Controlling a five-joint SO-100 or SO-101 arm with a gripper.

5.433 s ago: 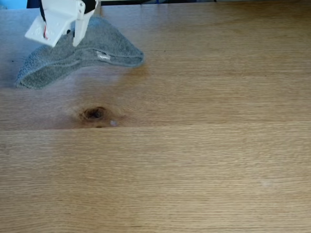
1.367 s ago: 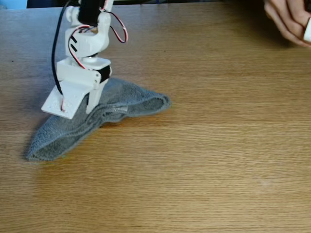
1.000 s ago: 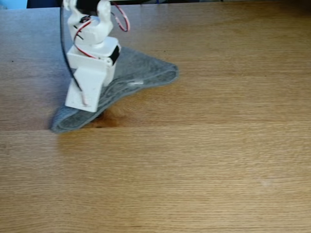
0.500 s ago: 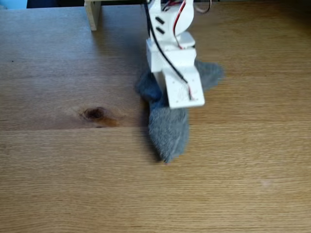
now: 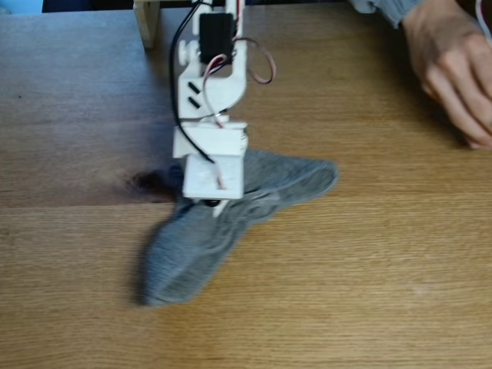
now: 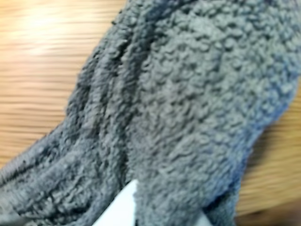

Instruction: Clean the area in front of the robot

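Mid-wipe, the white two-finger end effector (image 5: pixel 212 201), apparently clamped on the grey terry cloth (image 5: pixel 201 242), should next sweep the light oak worktop (image 5: pixel 369 269).

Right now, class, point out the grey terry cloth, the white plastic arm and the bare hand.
Grey terry cloth (image 5: pixel 188 254), fixed view: lower lobe.
White plastic arm (image 5: pixel 209 91), fixed view: upper link.
Bare hand (image 5: pixel 453 65), fixed view: back of hand.

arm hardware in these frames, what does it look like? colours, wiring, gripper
Slim white plastic arm with a black servo block near the top. Black cable down its side, looping red-and-white wires. White two-finger gripper under a flat white plate; a white fingertip edge shows in the wrist view.
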